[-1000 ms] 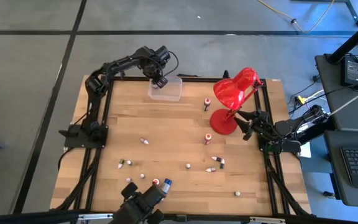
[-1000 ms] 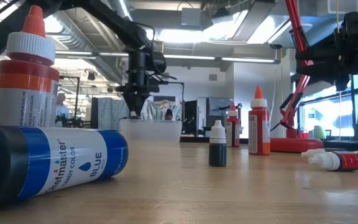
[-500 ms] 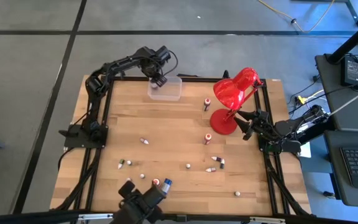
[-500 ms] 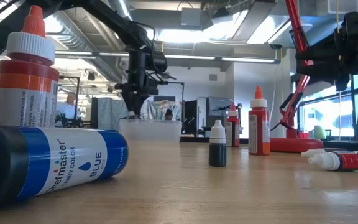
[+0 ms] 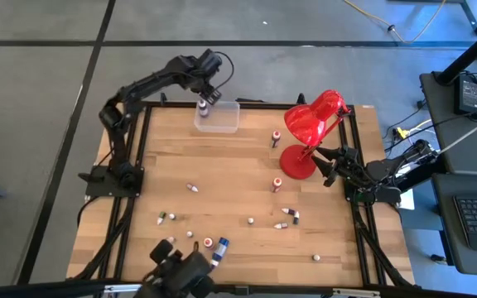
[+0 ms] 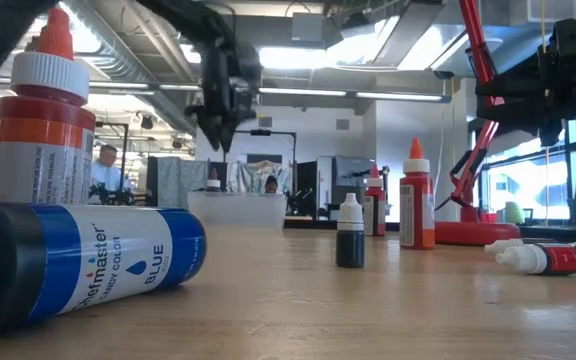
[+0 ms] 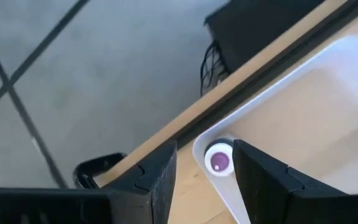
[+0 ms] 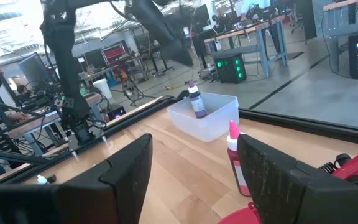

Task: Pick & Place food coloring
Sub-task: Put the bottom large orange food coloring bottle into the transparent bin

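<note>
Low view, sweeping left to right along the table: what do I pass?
Tall red bottle → blue bottle on its side → clear plastic box → small dark bottle → upright red bottle → red lamp base → toppled bottle.

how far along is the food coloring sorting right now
Barely started. One purple dropper bottle stands in a corner of the clear plastic box. The left tool is open and empty, up above that box. The right tool waits open beside the red desk lamp. About a dozen bottles remain scattered on the table, including the blue bottle.
</note>
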Motion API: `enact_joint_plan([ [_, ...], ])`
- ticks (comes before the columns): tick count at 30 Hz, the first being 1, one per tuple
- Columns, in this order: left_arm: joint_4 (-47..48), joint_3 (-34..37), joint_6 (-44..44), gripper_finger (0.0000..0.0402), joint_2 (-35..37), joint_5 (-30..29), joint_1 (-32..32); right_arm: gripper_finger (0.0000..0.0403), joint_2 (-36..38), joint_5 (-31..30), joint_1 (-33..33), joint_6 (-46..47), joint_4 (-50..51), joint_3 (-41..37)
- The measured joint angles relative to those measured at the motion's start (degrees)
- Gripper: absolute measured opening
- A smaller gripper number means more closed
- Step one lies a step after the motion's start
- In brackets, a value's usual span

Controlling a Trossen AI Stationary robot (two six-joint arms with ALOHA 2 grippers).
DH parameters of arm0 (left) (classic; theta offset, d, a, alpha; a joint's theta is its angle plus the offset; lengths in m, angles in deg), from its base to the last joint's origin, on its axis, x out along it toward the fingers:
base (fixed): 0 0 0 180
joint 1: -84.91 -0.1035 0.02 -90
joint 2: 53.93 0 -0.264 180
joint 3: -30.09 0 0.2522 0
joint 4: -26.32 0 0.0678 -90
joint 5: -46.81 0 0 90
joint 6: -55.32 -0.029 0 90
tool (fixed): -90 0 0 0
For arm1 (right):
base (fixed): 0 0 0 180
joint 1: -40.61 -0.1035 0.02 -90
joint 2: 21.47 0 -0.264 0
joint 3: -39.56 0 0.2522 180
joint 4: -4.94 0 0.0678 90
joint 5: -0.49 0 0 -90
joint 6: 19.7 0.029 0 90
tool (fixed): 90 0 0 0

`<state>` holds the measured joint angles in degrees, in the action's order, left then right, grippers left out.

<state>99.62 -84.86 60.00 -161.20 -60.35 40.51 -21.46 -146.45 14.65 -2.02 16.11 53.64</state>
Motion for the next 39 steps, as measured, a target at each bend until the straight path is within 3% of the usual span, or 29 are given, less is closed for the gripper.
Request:
enact_joint_plan([
  [5,0.2,0.0,-7.3,0.0153,7.9,5.5,1.7,0.0237,0.0,0.0,0.0,-0.1,0.0,0.0],
  [12,1.0,1.1,-17.0,0.0153,18.4,15.5,10.4,0.0237,0.0,0.0,0.0,-0.1,0.0,0.0],
  [20,2.3,3.0,-15.6,0.0153,26.1,35.6,23.7,0.0237,0.0,0.0,0.0,-0.2,0.0,0.0],
  [25,-0.2,3.0,-8.7,0.0162,27.0,35.8,34.2,0.0237,0.0,0.0,0.0,-0.4,0.0,0.0],
  [30,-9.6,3.0,-1.7,0.0203,24.5,34.7,44.2,0.0237,0.0,0.0,0.0,-1.8,0.0,0.0],
  [35,-21.9,3.0,-0.9,0.0248,20.5,35.1,51.7,0.0237,0.0,0.0,0.0,-1.8,0.0,0.0],
  [39,-27.4,3.0,-2.1,0.0255,17.8,34.4,55.0,0.0237,0.0,0.0,0.0,-1.7,0.0,0.0],
])
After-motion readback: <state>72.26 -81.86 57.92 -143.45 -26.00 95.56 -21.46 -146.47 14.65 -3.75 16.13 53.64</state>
